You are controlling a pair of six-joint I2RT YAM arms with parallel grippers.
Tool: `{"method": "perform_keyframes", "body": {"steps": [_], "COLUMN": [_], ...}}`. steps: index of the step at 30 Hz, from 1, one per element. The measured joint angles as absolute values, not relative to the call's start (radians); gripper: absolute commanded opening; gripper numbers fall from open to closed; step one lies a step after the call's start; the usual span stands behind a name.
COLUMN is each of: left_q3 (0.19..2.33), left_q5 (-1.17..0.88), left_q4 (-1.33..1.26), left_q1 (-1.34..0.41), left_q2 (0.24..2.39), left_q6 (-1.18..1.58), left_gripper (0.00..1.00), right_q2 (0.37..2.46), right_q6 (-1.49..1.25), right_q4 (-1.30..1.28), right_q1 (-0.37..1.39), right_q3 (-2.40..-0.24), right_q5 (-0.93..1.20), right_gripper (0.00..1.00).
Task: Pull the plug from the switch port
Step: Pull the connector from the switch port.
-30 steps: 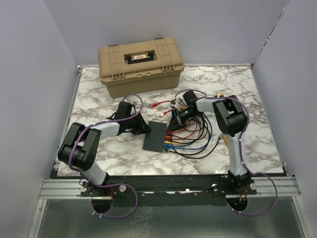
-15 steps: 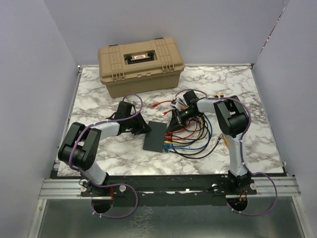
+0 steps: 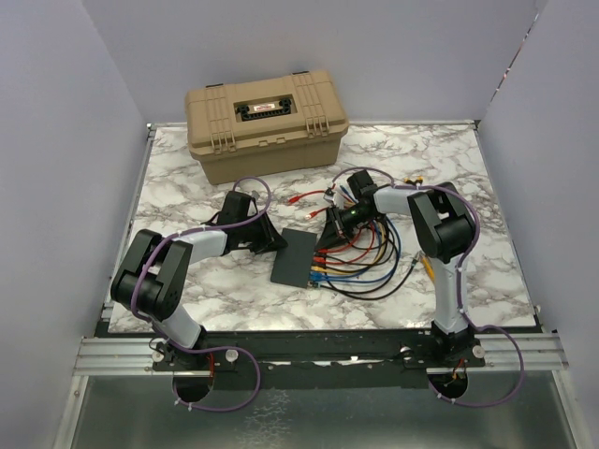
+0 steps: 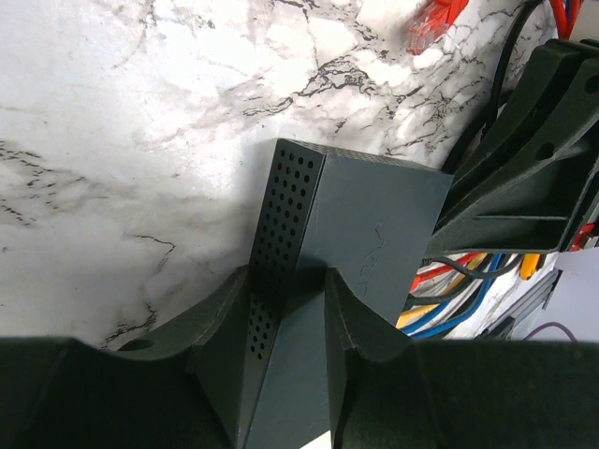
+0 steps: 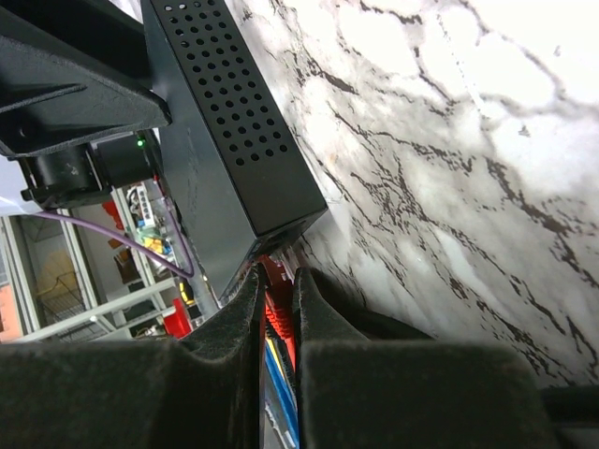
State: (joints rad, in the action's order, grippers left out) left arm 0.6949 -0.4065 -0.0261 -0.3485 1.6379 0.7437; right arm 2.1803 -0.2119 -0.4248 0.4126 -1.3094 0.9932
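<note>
Switch [image 3: 293,257] is lying flat on the surface [image 3: 187,187], the left tool [image 4: 285,290] clamping its left edge, while the right tool [image 5: 276,281] is gripping a red plug [image 5: 271,313] at its right edge, calling for a straight rightward pull.

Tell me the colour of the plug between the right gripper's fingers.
Red plug; the right wrist view shows it best.

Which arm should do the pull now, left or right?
Right. The right gripper is pinched on the red plug at the switch ports; the left gripper clamps the switch body.
</note>
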Motion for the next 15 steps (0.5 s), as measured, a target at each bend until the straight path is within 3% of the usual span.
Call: {"method": "perform_keyframes", "body": {"steps": [15], "left_q3": [0.695], "left_q5": [-0.406], "left_q4": [-0.03], "left_q1": [-0.348], "left_q2": [1.639], "left_q6": [0.748], "left_gripper": [0.0], "right_q2": [2.163], "right_q6": [-0.215], "right_q4": [-0.436], "right_q1": [0.412], "right_q3": [-1.305], "right_q5": [0.948], "right_gripper": [0.0]}}
